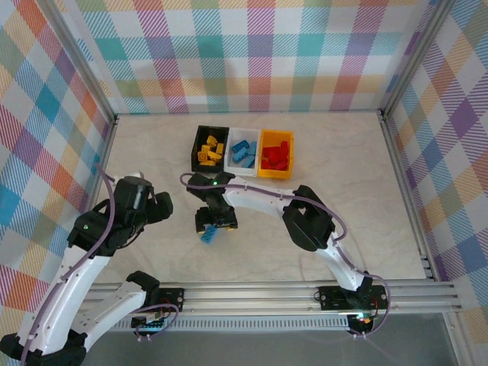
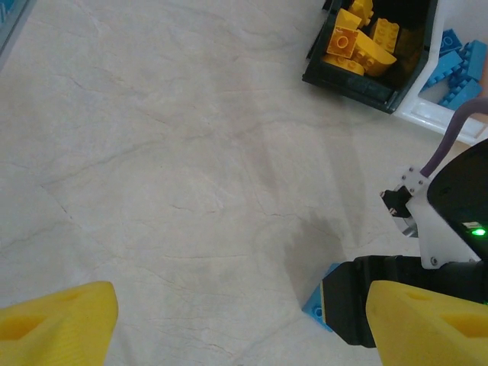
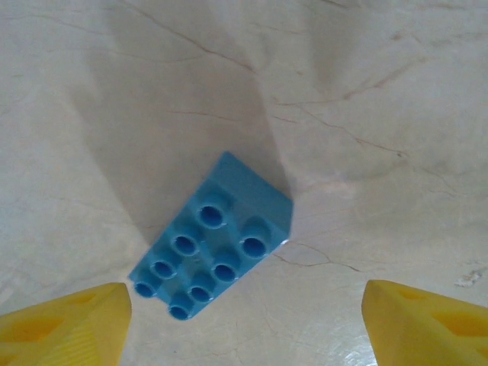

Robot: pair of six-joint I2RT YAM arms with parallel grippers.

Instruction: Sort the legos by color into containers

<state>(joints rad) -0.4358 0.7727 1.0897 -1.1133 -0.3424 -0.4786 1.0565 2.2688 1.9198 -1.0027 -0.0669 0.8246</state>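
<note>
The right gripper (image 3: 244, 305) was held open above a blue brick (image 3: 216, 242) lying on the table (image 3: 381, 114); the left gripper (image 2: 240, 320) was spread open and empty, to its left.

A pale beige tabletop (image 1: 366, 206) with faint marble-like veins and hairline cracks spans the cell. Pastel plaid walls (image 1: 259, 53) enclose it on three sides, framed by slanting aluminium corner posts (image 1: 79, 61). A grooved aluminium rail (image 1: 252, 296) runs along the near edge.

I log a lab test cell: plaid backdrop panels (image 1: 259, 53) from 9 to 3 o'clock, aluminium rail (image 1: 267, 293) at 6 o'clock.
</note>
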